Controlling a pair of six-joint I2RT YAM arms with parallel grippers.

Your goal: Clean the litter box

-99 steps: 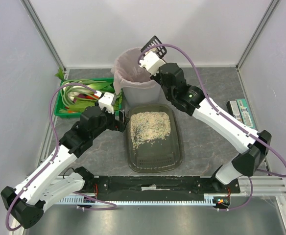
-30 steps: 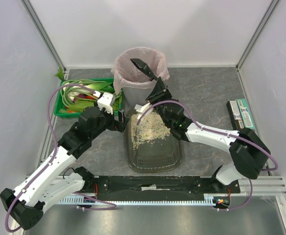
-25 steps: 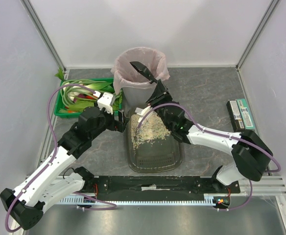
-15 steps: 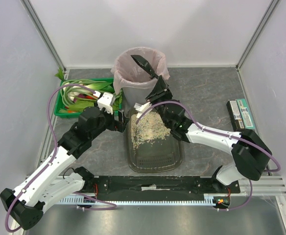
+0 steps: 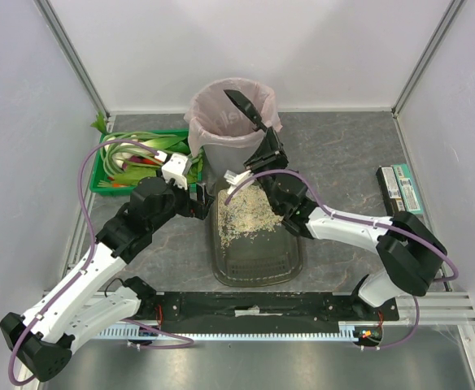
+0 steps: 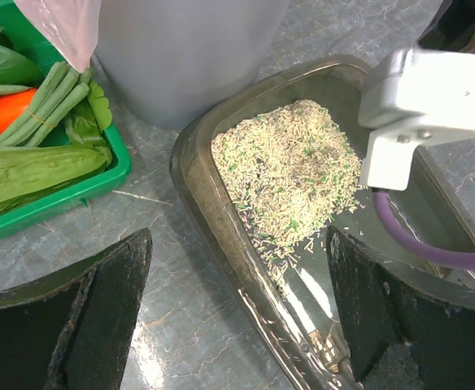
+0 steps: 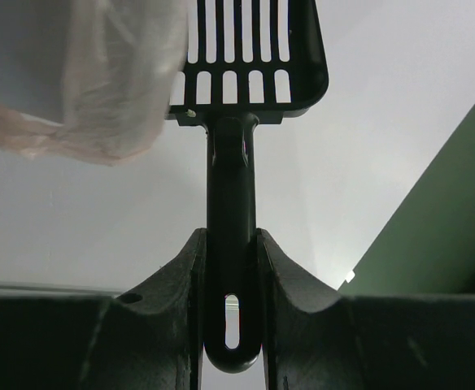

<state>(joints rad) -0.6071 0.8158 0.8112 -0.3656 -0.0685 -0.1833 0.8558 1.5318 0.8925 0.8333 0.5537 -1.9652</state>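
Observation:
The litter box (image 5: 258, 262) is a dark olive tray in the middle of the table, with beige litter (image 5: 248, 215) heaped in its far half. My right gripper (image 5: 263, 152) hangs over the tray's far end, shut on the handle of a black slotted scoop (image 5: 244, 108) whose head reaches up over the bin. In the right wrist view the handle (image 7: 231, 187) sits clamped between both fingers of the right gripper (image 7: 231, 268). My left gripper (image 6: 237, 309) is open, held well above the table beside the tray's left rim (image 6: 213, 219) without touching it.
A grey bin with a pink bag (image 5: 213, 122) stands just behind the tray. A green crate (image 5: 132, 158) of vegetables sits at the left, close to my left wrist. A flat box (image 5: 400, 187) lies at the right edge.
My right arm has turned its gripper and lowered it slightly. Over the last second the scoop head has only shifted slightly over the bin. The left arm is still.

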